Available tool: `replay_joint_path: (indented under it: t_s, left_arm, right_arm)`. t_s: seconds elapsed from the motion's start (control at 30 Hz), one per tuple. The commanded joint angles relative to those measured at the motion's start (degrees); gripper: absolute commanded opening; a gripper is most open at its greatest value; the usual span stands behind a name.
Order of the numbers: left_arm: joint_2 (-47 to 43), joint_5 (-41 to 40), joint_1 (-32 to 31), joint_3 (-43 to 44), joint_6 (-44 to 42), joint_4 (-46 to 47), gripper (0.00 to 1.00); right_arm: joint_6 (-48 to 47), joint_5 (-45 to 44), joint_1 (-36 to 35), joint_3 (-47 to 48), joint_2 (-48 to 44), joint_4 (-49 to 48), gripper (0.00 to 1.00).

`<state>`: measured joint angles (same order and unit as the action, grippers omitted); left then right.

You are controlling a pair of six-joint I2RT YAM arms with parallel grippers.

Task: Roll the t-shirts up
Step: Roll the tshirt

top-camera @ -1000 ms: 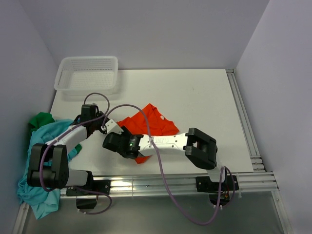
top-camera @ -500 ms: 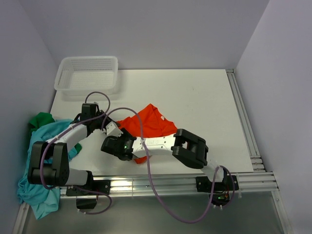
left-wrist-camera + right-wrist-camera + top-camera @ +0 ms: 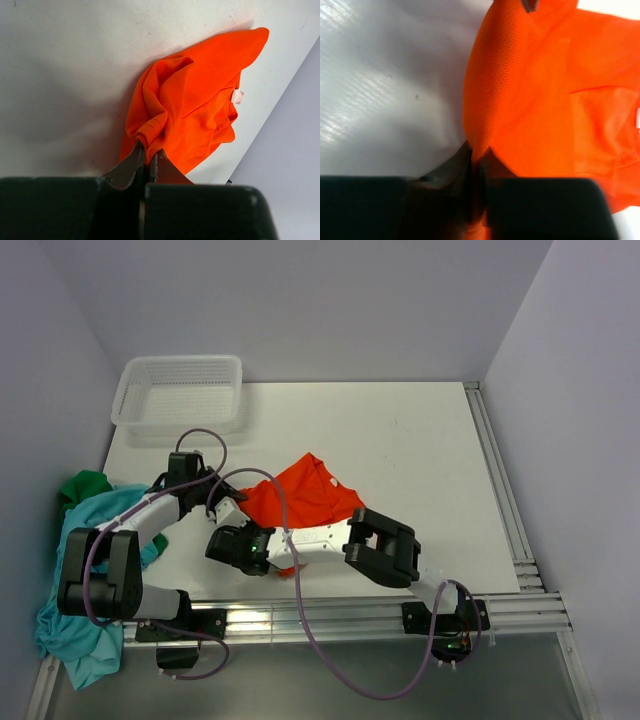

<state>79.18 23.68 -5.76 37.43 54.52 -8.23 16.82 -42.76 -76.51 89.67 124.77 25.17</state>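
White table [image 3: 420, 450] | left end effector [image 3: 146, 150], right end effector [image 3: 477, 152] pinching orange t-shirt [image 3: 305, 495]

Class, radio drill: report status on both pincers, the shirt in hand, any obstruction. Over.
Both shut on orange t-shirt: left pincer on bunched fold, right pincer on edge. Shirt crumpled, not rolled. Teal t-shirt, green t-shirt heaped left, apart.

Table [image 3: 420, 430]: white, matte, beneath the left gripper [image 3: 240, 508].
Walls [image 3: 300, 300]: pale lavender, beyond it and to either side.
Rails [image 3: 497, 480]: aluminium, along the table's front and right edges.
Light: even, soft shadows.
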Motion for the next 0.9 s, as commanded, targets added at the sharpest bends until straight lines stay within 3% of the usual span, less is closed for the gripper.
replay_joint_path:
  t_s: [0.0,0.07,0.23,0.33,0.37,0.47,0.63,0.87]
  left_arm:
    - [0.1,1.5,-0.1,2.1,-0.8,1.5,0.00]
    - [0.0,1.4,0.0,2.2,-0.9,1.3,0.00]
    - [0.9,1.6,0.0,3.7,-2.8,0.5,0.10]
    - [1.4,1.5,0.0,4.7,-4.0,0.1,0.28]
    - [1.3,1.1,0.0,4.9,-4.2,-0.4,0.40]
    - [0.9,-0.6,0.0,6.1,-5.5,-2.1,0.59]
    - [-1.3,-4.2,0.0,8.5,-8.0,-5.4,0.69]
    - [-8.1,-7.2,0.0,7.0,-10.1,-5.8,0.71]
  right_arm:
    - [0.1,2.0,0.0,1.0,0.3,-1.8,0.08]
    - [0.1,5.4,0.8,-2.4,-2.2,-5.2,0.00]
    - [0.7,21.4,3.8,-9.9,-10.0,-13.0,0.00]
    - [2.1,31.6,7.5,-13.7,-13.1,-17.0,0.00]
    - [2.4,34.4,8.6,-15.8,-13.8,-18.9,0.00]
    - [3.8,44.7,13.1,-18.9,-15.4,-22.2,0.00]
    - [5.0,60.8,20.9,-20.1,-14.4,-24.8,0.00]
    - [10.7,83.4,30.0,-21.8,-10.9,-33.0,0.00]
